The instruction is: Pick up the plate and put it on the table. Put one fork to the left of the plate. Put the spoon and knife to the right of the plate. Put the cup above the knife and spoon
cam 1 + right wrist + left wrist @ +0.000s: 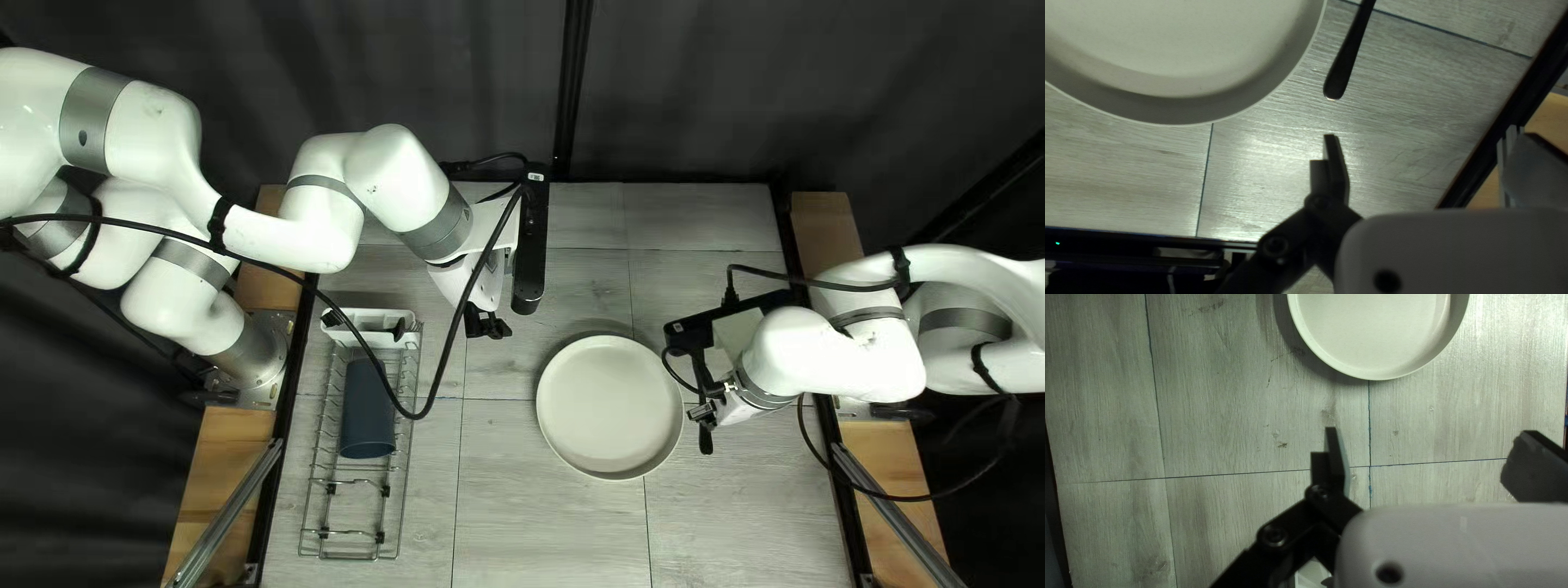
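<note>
Three downward views, one shared plate [610, 408].

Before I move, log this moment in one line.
plate: on table | black handle: beside plate, apart | cup: in rack | left gripper: jaws open, holding nothing | right gripper: jaws open, holding nothing

pale plate [610, 408], face-up on table [544, 528] | blue cup [364, 423], sideways in rack [348, 558] | black utensil [1344, 65] beside plate

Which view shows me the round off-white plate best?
The top left view: the round off-white plate shows there almost whole, face up. The left wrist view crops it to part of its rim and inside; the right wrist view crops it too, but shows its raised wall closer.
</note>
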Tool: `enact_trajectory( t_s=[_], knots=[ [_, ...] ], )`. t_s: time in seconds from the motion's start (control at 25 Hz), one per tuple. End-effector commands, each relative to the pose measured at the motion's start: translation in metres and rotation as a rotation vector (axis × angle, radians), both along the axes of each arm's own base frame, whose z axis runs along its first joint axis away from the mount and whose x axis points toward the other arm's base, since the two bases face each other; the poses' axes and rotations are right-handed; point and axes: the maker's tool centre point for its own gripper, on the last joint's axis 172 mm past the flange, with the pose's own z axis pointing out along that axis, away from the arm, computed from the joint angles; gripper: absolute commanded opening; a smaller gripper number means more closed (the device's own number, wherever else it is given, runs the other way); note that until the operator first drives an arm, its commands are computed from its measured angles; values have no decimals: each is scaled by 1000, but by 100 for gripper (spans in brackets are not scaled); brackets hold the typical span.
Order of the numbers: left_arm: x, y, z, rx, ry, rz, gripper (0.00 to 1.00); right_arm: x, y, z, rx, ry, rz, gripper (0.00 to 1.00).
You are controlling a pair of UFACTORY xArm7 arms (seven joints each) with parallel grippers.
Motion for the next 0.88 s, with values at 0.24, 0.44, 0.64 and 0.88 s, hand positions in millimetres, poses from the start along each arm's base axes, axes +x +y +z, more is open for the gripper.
enact_trajectory(
  t_s=[0.24,0.44,0.64,0.88],
  knots=[
    [-7,1,5,-1,0,16,100,5,-21,68,-101,-136,242,100],
    [-29,-1,32,55,12,62,100,5,-21,68,-101,-136,242,100],
    [-63,8,39,111,71,121,100,5,-21,68,-101,-136,242,100],
    [-96,-9,6,147,124,160,100,5,-21,68,-101,-136,242,100]
  ],
)
